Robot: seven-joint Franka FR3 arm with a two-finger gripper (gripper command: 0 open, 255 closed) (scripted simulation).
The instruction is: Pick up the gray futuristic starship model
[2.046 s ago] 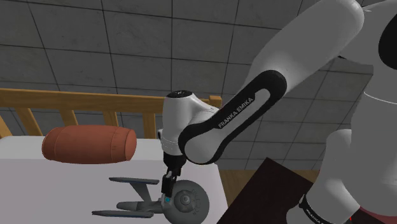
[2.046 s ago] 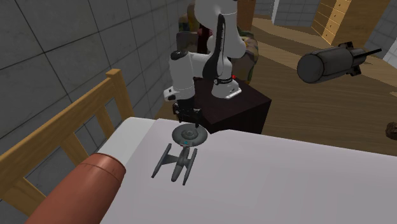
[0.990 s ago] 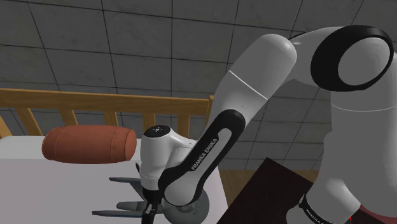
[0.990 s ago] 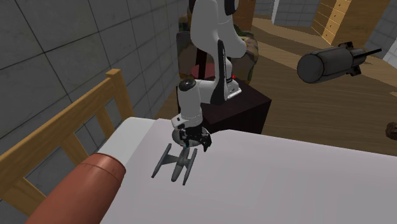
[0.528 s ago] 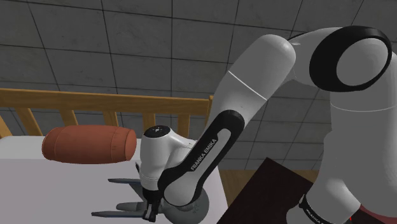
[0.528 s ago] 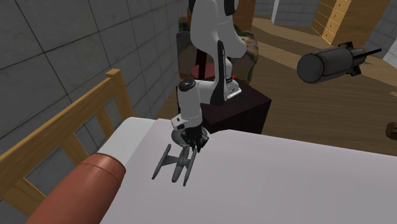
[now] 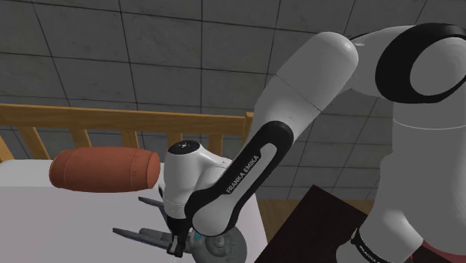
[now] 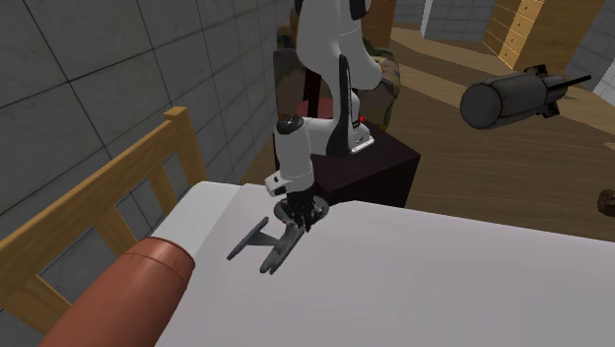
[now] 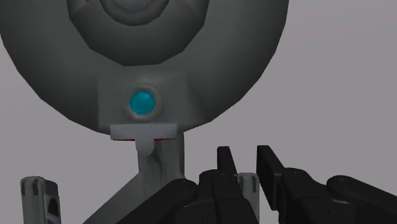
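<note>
The surface is a bed point(image 8: 444, 286) with a plain white sheet. A pale wooden rail point(image 8: 118, 187) with upright slats runs along its far side in the shoulder view. A red-brown bolster point(image 7: 104, 170) lies on the sheet just in front of the rail, at the shoulder view's left.

Behind the rail stands a wall point(image 7: 149, 45) of large grey blocks. In the second exterior view a wooden floor point(image 8: 463, 158) stretches away behind the arm. A dark torpedo-shaped object point(image 8: 503, 99) sits at the far right of that view, with a light wooden chest of drawers point(image 8: 527, 30) beyond it. The arm's dark stand point(image 8: 365, 163) sits just off the bed's corner.

The starship model point(image 8: 264, 244) is grey. It sits near that corner of the bed, between the stand and the bolster, with its tail pointing toward the bolster. Whether it touches the sheet I cannot tell.

The gripper point(image 8: 296, 222) is just behind the saucer, at the front end of one engine pod. In the wrist view the round saucer with its blue dot fills the space ahead. The black fingers point(image 9: 226, 162) stand narrowly apart, clasping a small grey end-piece of the model between them.
</note>
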